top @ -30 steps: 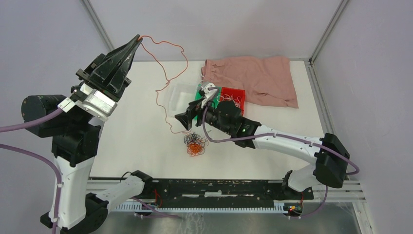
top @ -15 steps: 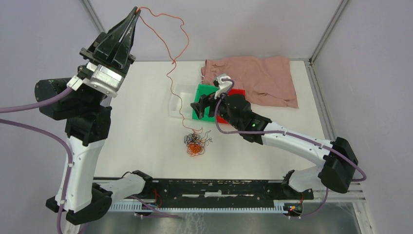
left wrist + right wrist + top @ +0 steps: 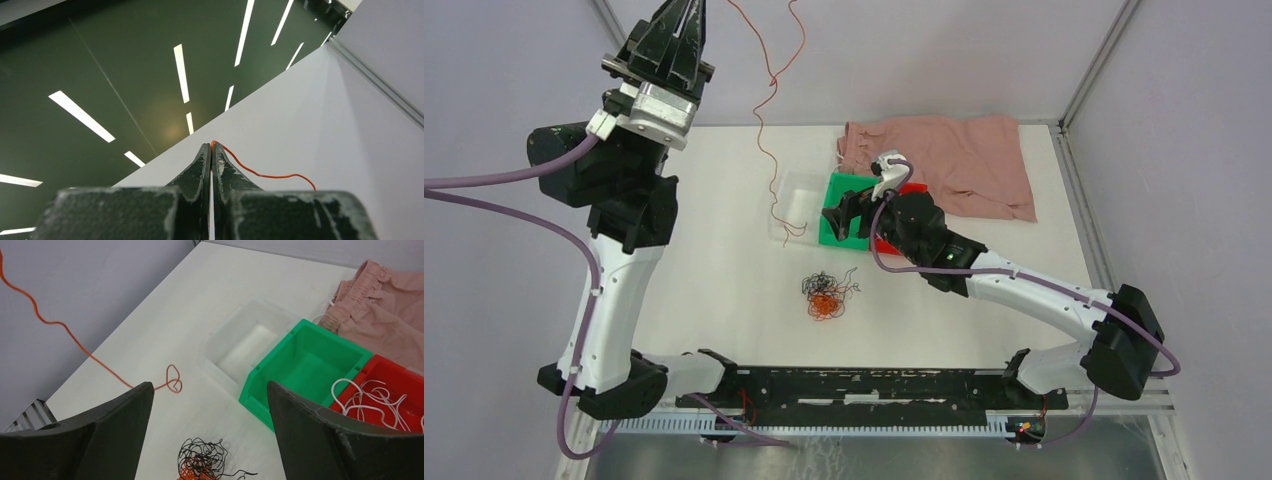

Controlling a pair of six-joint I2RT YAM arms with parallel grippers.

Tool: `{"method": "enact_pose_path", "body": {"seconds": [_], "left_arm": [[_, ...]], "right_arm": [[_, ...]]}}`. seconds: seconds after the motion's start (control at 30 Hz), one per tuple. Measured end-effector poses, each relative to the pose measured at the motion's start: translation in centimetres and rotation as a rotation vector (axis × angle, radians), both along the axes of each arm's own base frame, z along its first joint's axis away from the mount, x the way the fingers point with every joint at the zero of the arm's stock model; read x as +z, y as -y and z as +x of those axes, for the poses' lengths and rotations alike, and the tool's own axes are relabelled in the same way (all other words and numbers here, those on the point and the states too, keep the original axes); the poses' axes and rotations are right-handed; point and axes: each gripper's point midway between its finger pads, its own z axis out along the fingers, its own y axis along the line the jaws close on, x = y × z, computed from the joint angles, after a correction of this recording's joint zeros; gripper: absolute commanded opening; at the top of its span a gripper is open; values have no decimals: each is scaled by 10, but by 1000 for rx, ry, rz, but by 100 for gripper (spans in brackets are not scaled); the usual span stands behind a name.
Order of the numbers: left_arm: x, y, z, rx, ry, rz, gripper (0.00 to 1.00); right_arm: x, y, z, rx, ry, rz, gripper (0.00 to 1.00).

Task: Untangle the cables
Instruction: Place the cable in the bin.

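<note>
one long orange strand (image 3: 758, 125) is hanging in the air, wavy and kinked. its top end is being pinched between the closed tips of the left gripper (image 3: 210, 150), and its curled lower end is dangling down near the table (image 3: 714, 280). a small tangle of black and orange wires (image 3: 826, 293) is lying on the table, apart from the strand. loose white cables (image 3: 370, 395) are lying curled in the red bin (image 3: 397, 376).

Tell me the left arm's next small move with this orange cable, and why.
Probably keep the left gripper high and carry the cable right, toward the green bin. It is shut on the orange cable, whose curled end hangs near the clear bin, apart from the tangle; the red bin already holds white cables. Which bin suits orange is unclear.
</note>
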Motion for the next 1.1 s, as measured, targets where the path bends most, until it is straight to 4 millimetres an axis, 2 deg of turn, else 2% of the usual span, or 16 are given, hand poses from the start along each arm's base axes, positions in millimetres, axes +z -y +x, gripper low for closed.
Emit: {"method": "enact_pose_path", "body": {"seconds": [0.23, 0.6, 0.87, 0.97, 1.1], "left_arm": [[3, 8, 25, 26, 11, -10, 3], [-24, 41, 83, 35, -55, 42, 3], [-39, 62, 110, 57, -71, 77, 3], [-43, 65, 116, 68, -75, 83, 3], [-43, 64, 117, 79, -70, 86, 3]], "right_arm": [[-15, 10, 6, -38, -26, -28, 81], [-54, 50, 37, -187, -141, -95, 77], [-60, 52, 38, -181, -165, -87, 76], [-65, 54, 43, -189, -176, -88, 75], [-81, 56, 49, -191, -207, -108, 74]]}}
